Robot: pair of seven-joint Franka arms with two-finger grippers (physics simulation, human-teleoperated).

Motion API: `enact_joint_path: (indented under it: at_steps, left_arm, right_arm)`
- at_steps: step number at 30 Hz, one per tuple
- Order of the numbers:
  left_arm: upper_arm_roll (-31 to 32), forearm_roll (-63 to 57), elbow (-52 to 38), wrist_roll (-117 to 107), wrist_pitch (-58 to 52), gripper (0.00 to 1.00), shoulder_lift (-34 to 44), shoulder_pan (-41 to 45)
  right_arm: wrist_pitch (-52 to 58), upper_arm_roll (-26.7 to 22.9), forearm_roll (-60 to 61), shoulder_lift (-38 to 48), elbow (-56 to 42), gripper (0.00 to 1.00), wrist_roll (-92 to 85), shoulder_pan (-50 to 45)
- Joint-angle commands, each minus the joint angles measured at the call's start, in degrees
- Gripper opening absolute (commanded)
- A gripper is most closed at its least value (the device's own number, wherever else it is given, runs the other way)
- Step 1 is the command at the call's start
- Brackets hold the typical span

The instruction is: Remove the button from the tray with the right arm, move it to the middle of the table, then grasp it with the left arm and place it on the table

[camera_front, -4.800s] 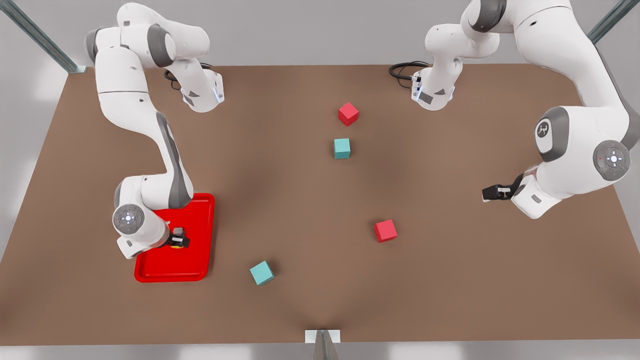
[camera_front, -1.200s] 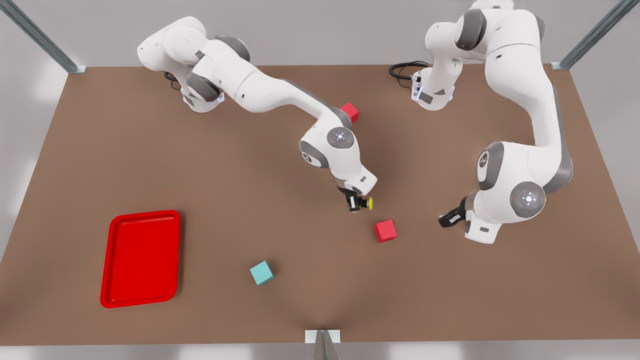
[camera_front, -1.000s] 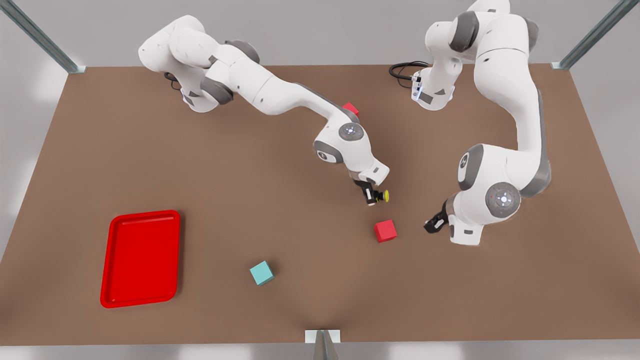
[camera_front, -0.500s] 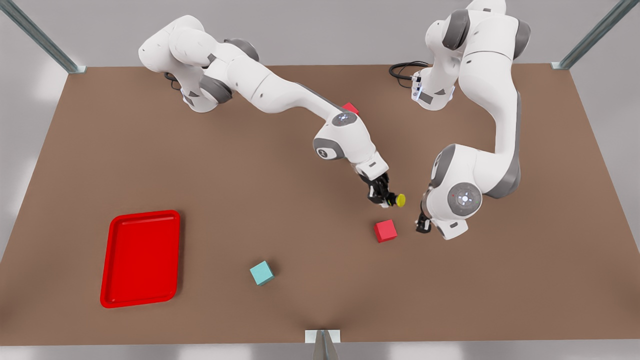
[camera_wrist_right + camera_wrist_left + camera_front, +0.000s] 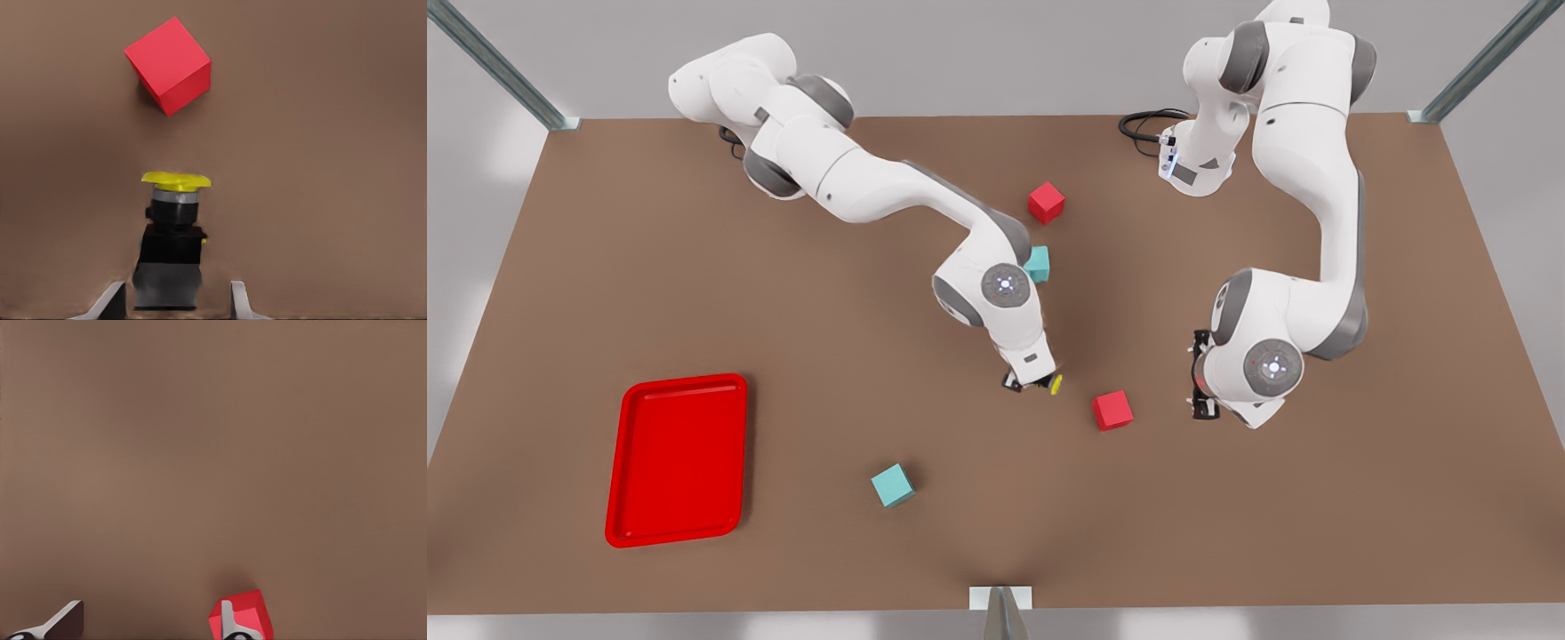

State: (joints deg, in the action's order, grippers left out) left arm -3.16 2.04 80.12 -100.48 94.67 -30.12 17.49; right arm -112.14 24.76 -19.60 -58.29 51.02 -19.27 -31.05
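on my screen the tray (image 5: 676,533) lies well off toward the front view's left of the near red cube (image 5: 1112,410), flat on the table (image 5: 605,267), and its floor shows bare red from rim to rim. the near teal cube (image 5: 892,484) sits between the tray and that red cube, closer to the camera edge. the right arm (image 5: 871,191) reaches out from the far edge, bends at the elbow and points its wrist down, so the right gripper (image 5: 1032,384) hangs low just to the front view's left of the near red cube. in the right wrist view the button (image 5: 170,253) lies between the gripper's fingers (image 5: 239,300), yellow cap aimed at the red cube (image 5: 170,63); the fingers stand wider than its dark body, with brown table showing in the gap on one side, so the jaws are parted and not pinching it. i can't tell whether it rests on the table. the far teal cube (image 5: 1039,263) peeks from behind that arm's wrist, and the far red cube (image 5: 1046,202) sits beyond it. on the near red cube's other side, the left arm (image 5: 1316,178) folds down so the left gripper (image 5: 1202,391) hangs near the cube; in the left wrist view its fingers (image 5: 67,623) are spread wide with only table between them.
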Motion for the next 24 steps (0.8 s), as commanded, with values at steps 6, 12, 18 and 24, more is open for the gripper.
enact_joint_path:
  at_steps: [6,12,18,24]
  left_arm:
    - [0.7,1.8,2.0,-6.7,7.5,1.0,-0.2,0.9]
    - [0.7,2.9,1.6,-22.4,7.5,1.0,-0.6,7.3]
    - [0.7,6.0,-8.4,-27.0,18.4,1.0,-10.0,16.4]
    - [0.7,5.6,-9.0,-26.6,27.9,1.0,-14.4,21.6]
  right_arm:
    - [2.5,-0.6,4.1,-0.1,3.6,1.0,-53.2,-1.2]
    - [8.4,-9.0,3.8,12.8,3.6,1.0,-4.2,6.6]
    - [25.3,-27.5,16.3,53.7,31.7,1.0,11.6,27.2]
    - [24.4,-25.5,20.6,44.0,23.3,1.0,27.1,32.2]
